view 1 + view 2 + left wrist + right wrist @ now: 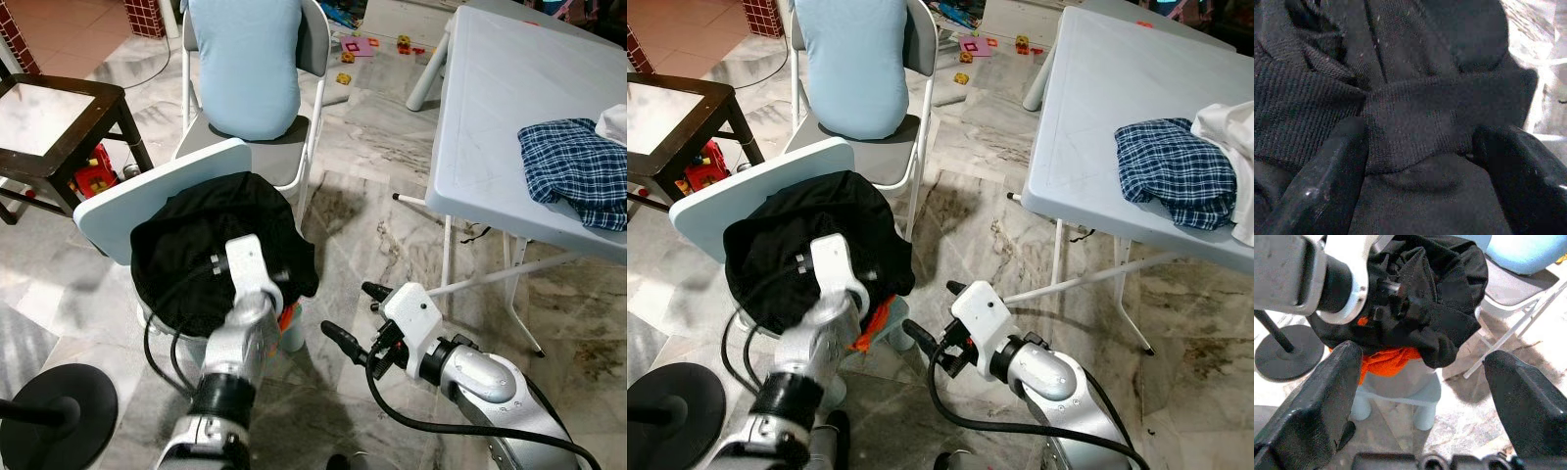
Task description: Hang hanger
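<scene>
Marble floor, low white stool (108, 211) heaped with black garment (186, 245). Left gripper (1415, 161) spread open, pressed into cloth, holding nothing; right gripper (351, 318) open, empty, beside stool. Hanger unseen, likely buried; next: dig, pinch.

The left gripper (1415, 147) is pressed into the black garment (196, 235), cloth between and around its spread fingers. Ahead of the open right gripper (343, 313) lies bare marble floor (372, 225); the garment pile and its white stool (1400, 391) block just beyond, a folding chair (294, 147) behind.
</scene>
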